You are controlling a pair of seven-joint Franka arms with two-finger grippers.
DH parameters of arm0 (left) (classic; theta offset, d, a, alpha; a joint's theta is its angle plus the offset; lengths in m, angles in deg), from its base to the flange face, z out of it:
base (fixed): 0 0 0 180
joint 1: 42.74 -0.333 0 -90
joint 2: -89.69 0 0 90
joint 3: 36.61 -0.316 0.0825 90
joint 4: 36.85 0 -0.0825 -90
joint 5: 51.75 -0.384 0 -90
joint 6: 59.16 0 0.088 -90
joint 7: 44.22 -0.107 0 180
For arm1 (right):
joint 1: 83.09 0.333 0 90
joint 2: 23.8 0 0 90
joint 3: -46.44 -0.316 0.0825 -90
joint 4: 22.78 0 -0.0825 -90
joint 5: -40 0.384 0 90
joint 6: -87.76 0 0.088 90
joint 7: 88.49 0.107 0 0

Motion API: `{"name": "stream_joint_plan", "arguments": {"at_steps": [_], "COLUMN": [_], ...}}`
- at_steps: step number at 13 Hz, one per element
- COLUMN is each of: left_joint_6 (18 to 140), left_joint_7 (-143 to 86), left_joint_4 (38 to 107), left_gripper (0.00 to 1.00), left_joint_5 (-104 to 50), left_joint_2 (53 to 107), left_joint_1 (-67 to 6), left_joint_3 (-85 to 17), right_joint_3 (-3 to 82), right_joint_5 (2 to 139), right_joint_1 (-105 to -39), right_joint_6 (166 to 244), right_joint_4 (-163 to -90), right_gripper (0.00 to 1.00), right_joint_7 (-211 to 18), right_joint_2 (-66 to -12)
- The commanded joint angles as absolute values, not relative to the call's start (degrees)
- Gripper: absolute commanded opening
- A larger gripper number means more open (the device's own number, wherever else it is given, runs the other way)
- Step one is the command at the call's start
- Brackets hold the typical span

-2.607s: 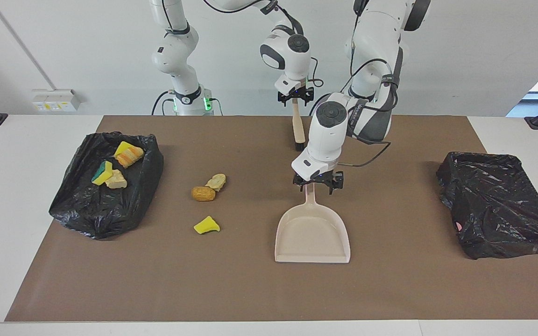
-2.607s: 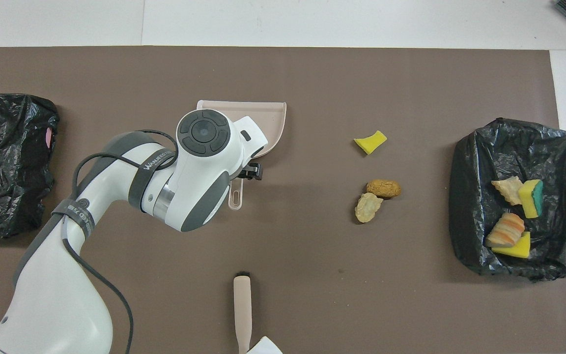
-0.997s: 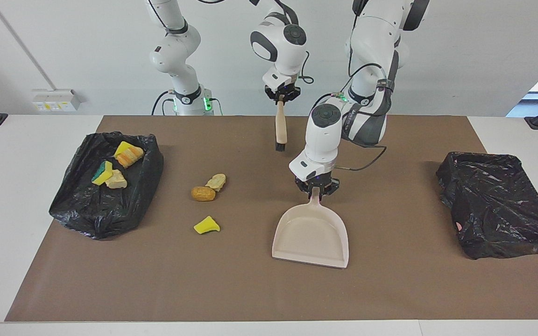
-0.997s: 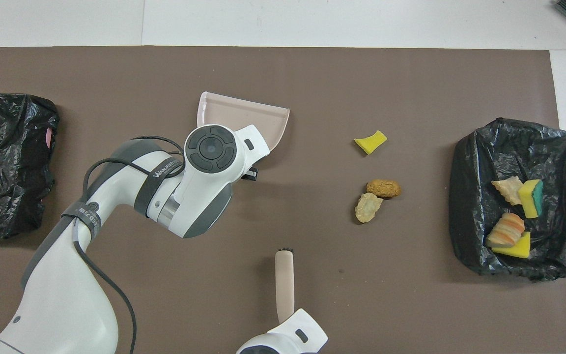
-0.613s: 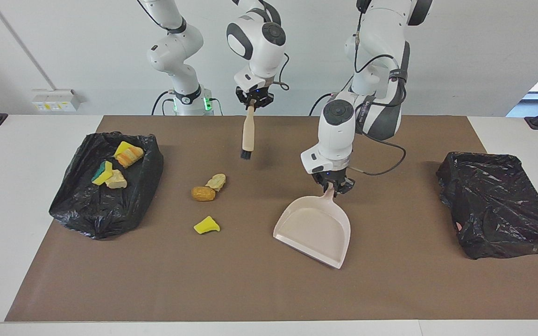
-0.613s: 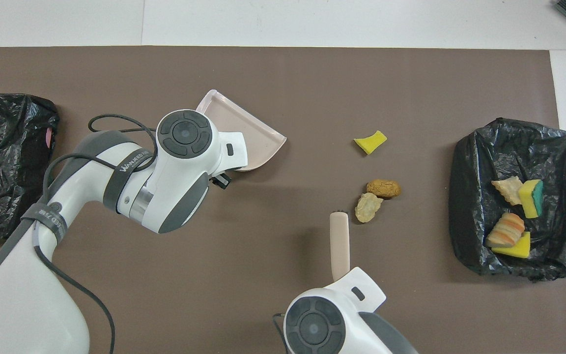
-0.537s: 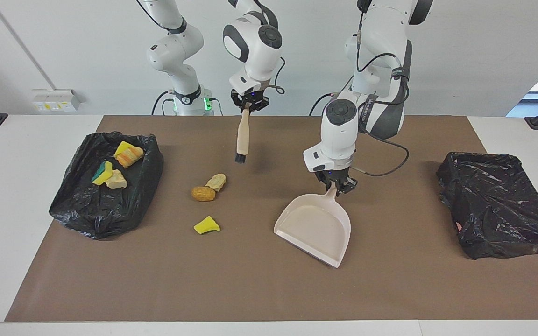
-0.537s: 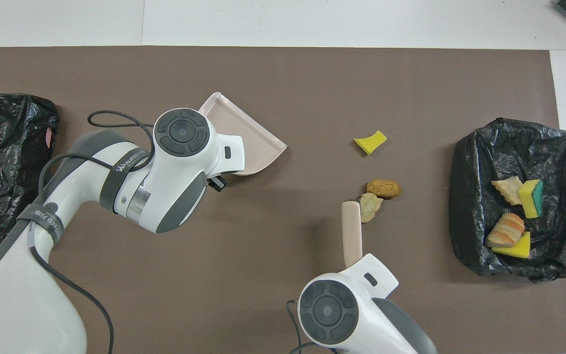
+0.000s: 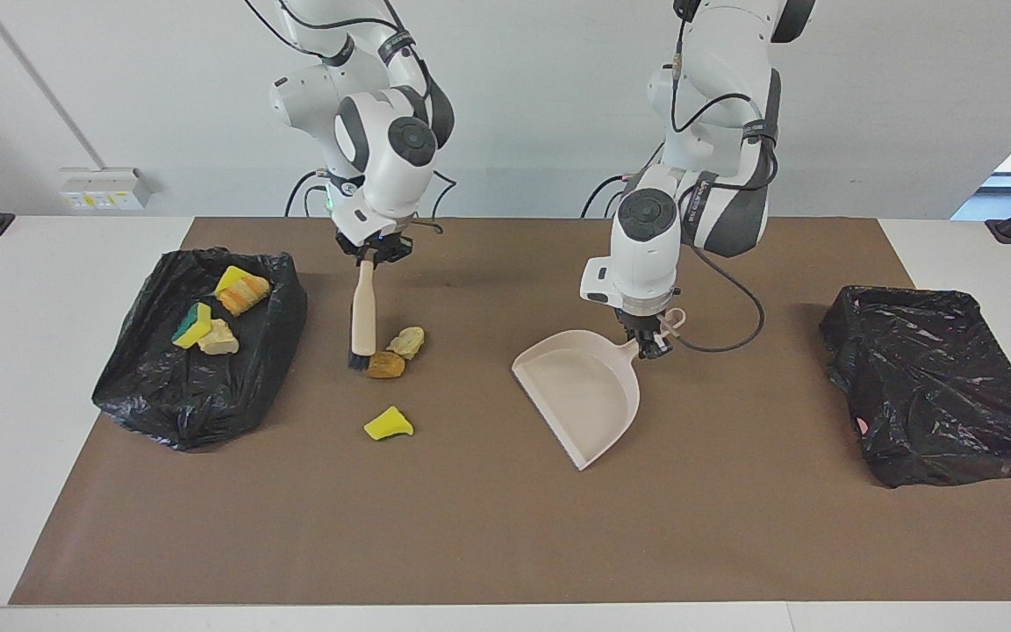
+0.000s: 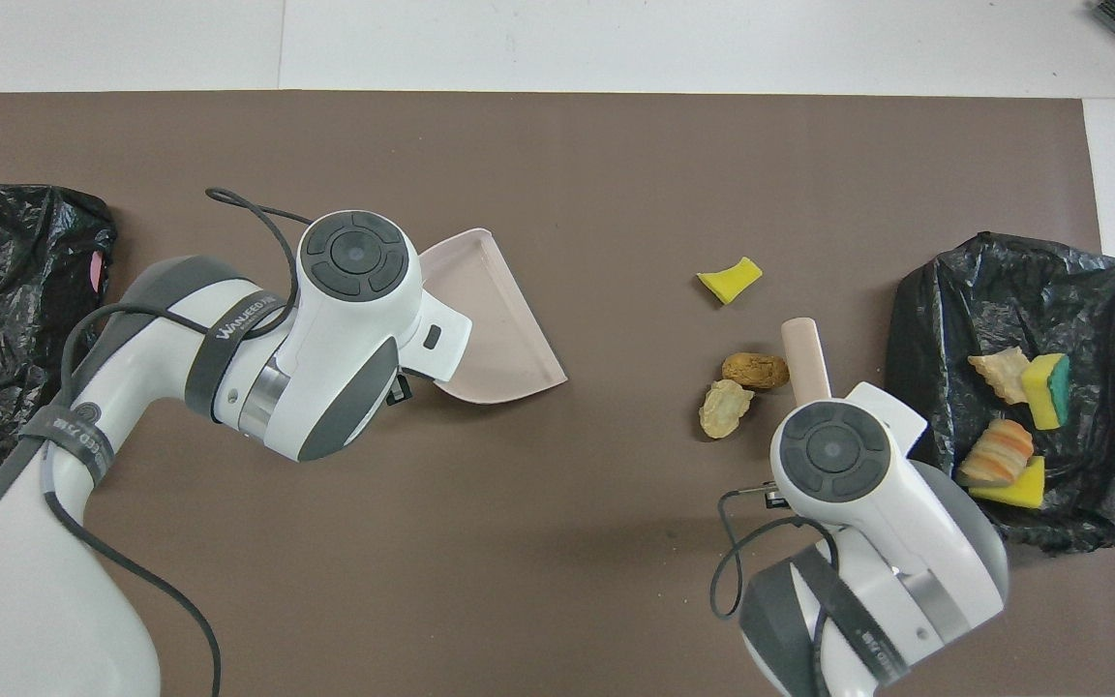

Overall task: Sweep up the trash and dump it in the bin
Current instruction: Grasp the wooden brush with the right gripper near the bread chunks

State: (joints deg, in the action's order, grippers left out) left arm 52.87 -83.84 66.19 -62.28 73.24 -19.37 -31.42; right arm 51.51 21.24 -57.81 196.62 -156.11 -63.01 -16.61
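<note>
At centre-left of the facing view the right gripper (image 9: 373, 250) is clamped on the brush (image 9: 363, 309), whose bristles hover above the mat (image 9: 488, 544) beside the orange-brown lump (image 9: 384, 364), with the tan lump (image 9: 406, 341) just above and the yellow sponge chunk (image 9: 388, 424) lower. The left gripper (image 9: 651, 343) grips the dustpan (image 9: 580, 395) handle at centre, its mouth turned toward the scraps but well apart. To sweep well, I judge the pan's lip should be flat on the mat and close to the scraps before the bristles drag them in with a low stroke; four scraps already lie in the black bin (image 9: 198, 386) at left.
</note>
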Motion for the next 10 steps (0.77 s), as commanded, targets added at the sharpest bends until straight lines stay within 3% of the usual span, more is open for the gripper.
{"name": "stream_joint_plan", "arguments": {"at_steps": [1,5,10], "left_joint_6": [55.61,58.69,60.37], "left_joint_7": [-90.26,-90.8,-90.54], "left_joint_4": [71.33,75.29,81.7], "left_gripper": [0.0,0.0,0.0], "left_joint_5": [-63.18,-67.55,-68.89], "left_joint_2": [76.41,77.74,81.16], "left_joint_1": [-17.88,-14.27,-12.42], "left_joint_3": [-30.99,-30.81,-30.9], "right_joint_3": [50.57,50.4,50.4], "right_joint_5": [19.79,21.97,36.64], "right_joint_1": [-60.68,-60.86,-60.16], "right_joint_6": [201.13,203.52,203.69], "right_joint_4": [-156.73,-156.82,-156.47], "right_gripper": [0.0,0.0,0.0], "right_joint_7": [-66.86,-68.88,-76.8], "right_joint_2": [-19.47,-21.77,-22.21]}}
